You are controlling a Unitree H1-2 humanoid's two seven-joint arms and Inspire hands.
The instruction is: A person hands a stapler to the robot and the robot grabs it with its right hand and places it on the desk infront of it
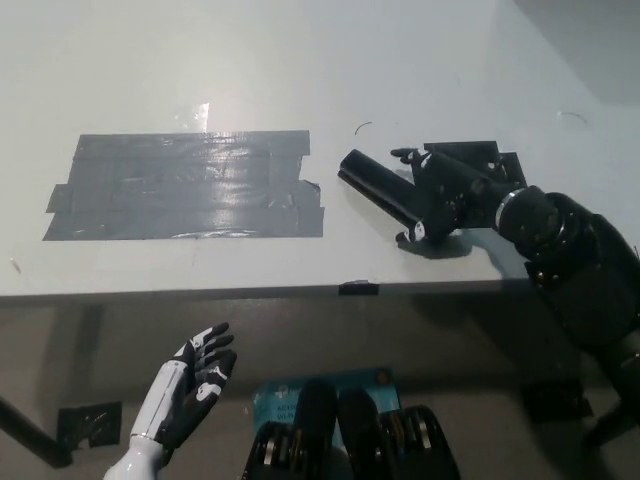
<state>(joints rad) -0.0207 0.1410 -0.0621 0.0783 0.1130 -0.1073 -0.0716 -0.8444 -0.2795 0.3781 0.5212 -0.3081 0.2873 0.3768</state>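
R hand (437, 196) spread open at stapler (380, 187), which juts past its fingers, low over desk (300, 60). L hand (195, 385) idle, spread, below desk edge. Advise: draw open hand away from stapler w/o dragging it.

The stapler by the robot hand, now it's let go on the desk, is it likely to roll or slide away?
Probably not. The stapler looks long, blocky and rigid, so it should lie flat rather than roll. It seems compact and dense, likely heavyish for its size. The desk looks smooth and glossy, so a nudge from the right robot hand might slide it slightly.
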